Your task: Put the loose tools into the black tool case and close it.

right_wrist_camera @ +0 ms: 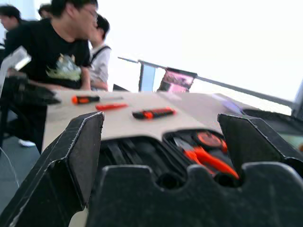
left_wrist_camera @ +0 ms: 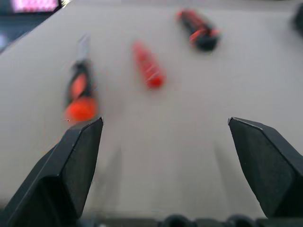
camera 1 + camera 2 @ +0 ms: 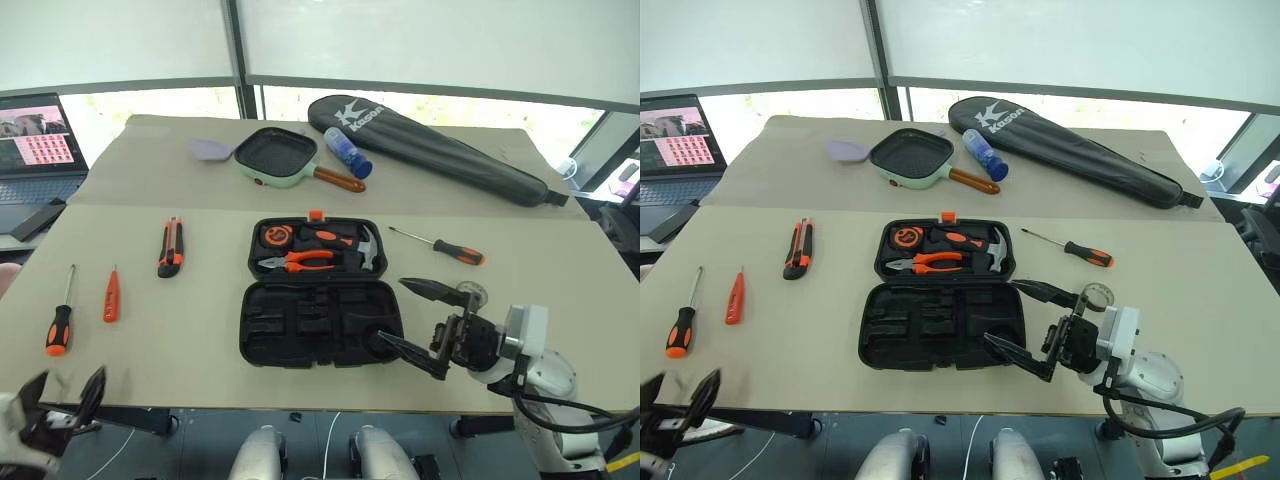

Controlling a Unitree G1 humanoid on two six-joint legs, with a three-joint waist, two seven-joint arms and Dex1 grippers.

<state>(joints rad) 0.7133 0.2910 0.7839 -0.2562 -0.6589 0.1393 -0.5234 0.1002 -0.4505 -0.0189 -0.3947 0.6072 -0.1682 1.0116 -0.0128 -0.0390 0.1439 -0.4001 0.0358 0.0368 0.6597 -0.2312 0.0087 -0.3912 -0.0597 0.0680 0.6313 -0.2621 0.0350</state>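
Note:
The black tool case (image 3: pixel 262 352) lies open at the table's middle. Its near half has empty slots, and its far half holds pliers, a hammer and a round orange tool. To its left lie a utility knife (image 3: pixel 171 247), a small orange tester screwdriver (image 3: pixel 111 297) and an orange-and-black screwdriver (image 3: pixel 60 325). A second screwdriver (image 3: pixel 455 250) lies to its right, with a small round roll (image 3: pixel 471 294) nearer me. My right gripper (image 3: pixel 392 312) is open, pointing left at the case's right end. My left gripper (image 3: pixel 65 395) is open at the near left table edge, facing the screwdriver (image 2: pixel 80 92).
A green square pan (image 3: pixel 277 158), a blue bottle (image 3: pixel 347 152) and a long black racket bag (image 3: pixel 440 150) lie along the far side. A laptop (image 3: pixel 35 150) stands at the far left. People (image 1: pixel 61 47) stand beyond the table's left end.

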